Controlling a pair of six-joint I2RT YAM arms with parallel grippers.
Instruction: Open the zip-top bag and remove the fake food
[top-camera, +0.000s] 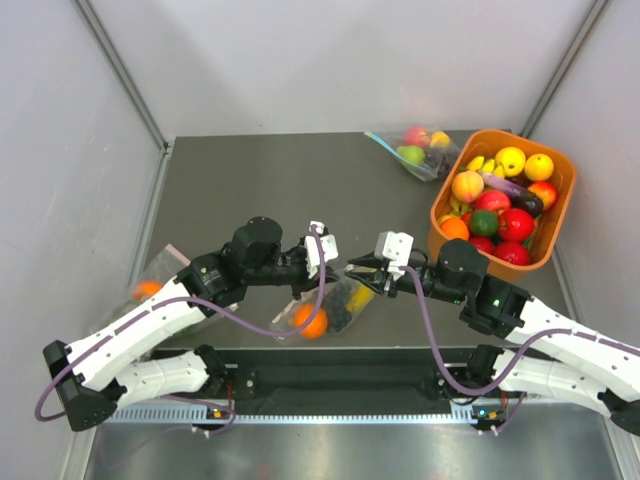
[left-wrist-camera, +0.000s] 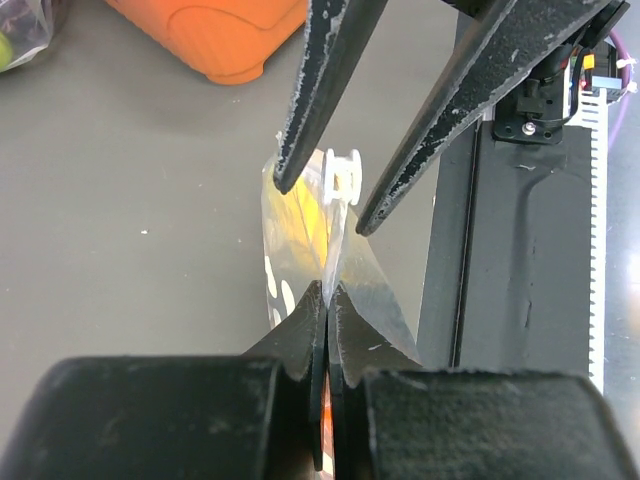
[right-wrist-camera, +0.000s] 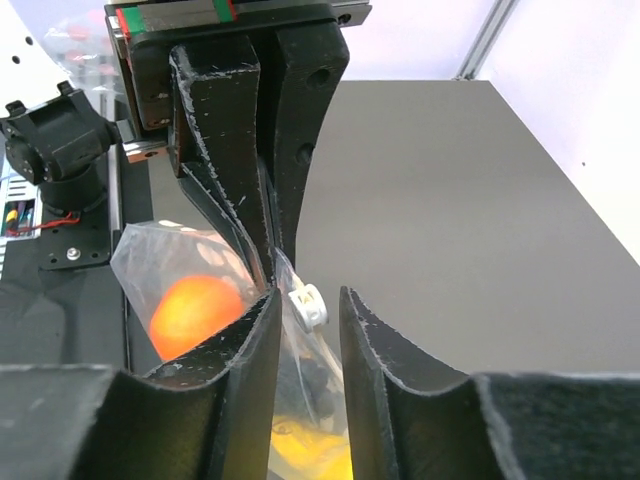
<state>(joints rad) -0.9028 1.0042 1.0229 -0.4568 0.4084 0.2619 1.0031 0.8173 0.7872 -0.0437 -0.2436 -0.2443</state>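
The zip-top bag (top-camera: 335, 305), clear with white dots, hangs between my two grippers above the table's near edge. The fake food shows inside it: an orange ball (top-camera: 311, 322), a yellow banana (top-camera: 358, 297) and dark berries (right-wrist-camera: 318, 385). My left gripper (left-wrist-camera: 325, 292) is shut on the bag's top edge. My right gripper (right-wrist-camera: 305, 298) is open, with one finger on each side of the white zip slider (right-wrist-camera: 306, 306) and not touching it. In the left wrist view the slider (left-wrist-camera: 342, 175) sits between the right gripper's fingertips (left-wrist-camera: 283, 175).
An orange basket (top-camera: 556, 225) full of toy fruit stands at the right. A plain clear bag with a blue strip (top-camera: 415, 150) lies just left of it. Another clear bag with a pink edge (top-camera: 150, 285) lies at the left. The black base rail (top-camera: 340, 380) runs just below the bag.
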